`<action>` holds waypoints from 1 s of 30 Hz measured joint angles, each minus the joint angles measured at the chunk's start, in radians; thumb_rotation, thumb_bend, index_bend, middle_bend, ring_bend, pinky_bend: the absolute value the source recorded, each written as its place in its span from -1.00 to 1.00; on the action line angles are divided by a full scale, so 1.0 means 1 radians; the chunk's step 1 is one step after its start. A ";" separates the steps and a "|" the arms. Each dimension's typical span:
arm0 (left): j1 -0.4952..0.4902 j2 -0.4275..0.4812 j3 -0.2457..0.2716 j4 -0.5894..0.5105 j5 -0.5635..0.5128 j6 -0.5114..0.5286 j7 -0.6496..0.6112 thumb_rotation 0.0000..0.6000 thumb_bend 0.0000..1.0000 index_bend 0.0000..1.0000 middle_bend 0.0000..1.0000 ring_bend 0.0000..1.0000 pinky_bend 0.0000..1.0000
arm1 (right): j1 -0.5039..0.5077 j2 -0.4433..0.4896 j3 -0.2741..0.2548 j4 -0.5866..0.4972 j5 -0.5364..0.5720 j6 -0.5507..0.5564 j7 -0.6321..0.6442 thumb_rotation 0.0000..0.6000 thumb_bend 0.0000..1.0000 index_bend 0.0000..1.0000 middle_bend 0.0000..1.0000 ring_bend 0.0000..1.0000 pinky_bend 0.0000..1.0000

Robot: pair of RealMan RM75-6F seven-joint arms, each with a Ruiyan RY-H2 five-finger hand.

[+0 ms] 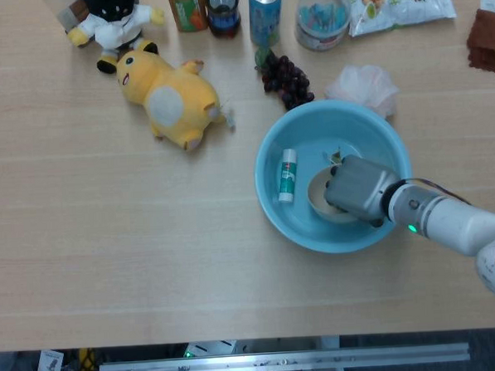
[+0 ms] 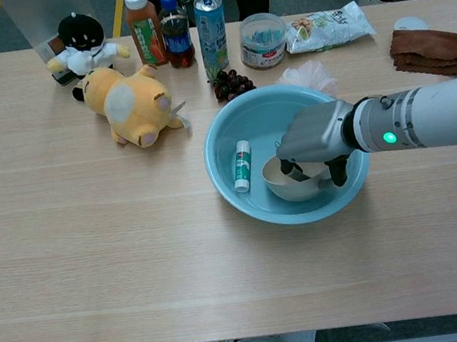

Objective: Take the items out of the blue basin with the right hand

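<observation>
The blue basin [image 1: 344, 126] [image 2: 260, 120] sits right of the table's middle. Inside it, a white and green glue stick [image 1: 288, 175] [image 2: 242, 166] lies on the left side. On the right side is a beige bowl [image 1: 317, 195] [image 2: 283, 186]. My right hand [image 1: 360, 188] [image 2: 317, 138] reaches into the basin from the right and grips the bowl's rim, with fingers inside the bowl and the thumb outside. The bowl looks slightly raised and tilted. The hand hides much of the bowl in the head view. My left hand shows in neither view.
A yellow plush [image 1: 172, 98] lies left of the basin. Dark grapes [image 1: 288, 79] and a white crumpled bag [image 1: 363, 86] touch its far rim. Bottles, a can [image 1: 265, 10], a tub [image 1: 322, 15], a snack bag and a brown cloth [image 2: 432, 50] line the back.
</observation>
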 measured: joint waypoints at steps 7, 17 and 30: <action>-0.001 0.001 0.000 0.003 0.000 -0.005 -0.004 1.00 -0.26 -0.48 -0.48 -0.50 -0.49 | -0.005 -0.002 0.005 -0.004 -0.005 0.016 0.003 1.00 -0.20 0.20 -0.25 -0.52 -0.33; -0.001 0.002 0.001 0.003 0.005 -0.005 -0.012 1.00 -0.26 -0.48 -0.48 -0.50 -0.49 | -0.030 0.015 0.007 -0.019 -0.030 0.041 0.018 1.00 -0.11 0.32 -0.20 -0.52 -0.33; -0.005 0.011 -0.002 -0.016 0.013 -0.001 0.003 1.00 -0.26 -0.48 -0.48 -0.50 -0.49 | -0.075 0.160 0.080 -0.092 -0.113 0.096 0.116 1.00 -0.10 0.36 -0.17 -0.52 -0.33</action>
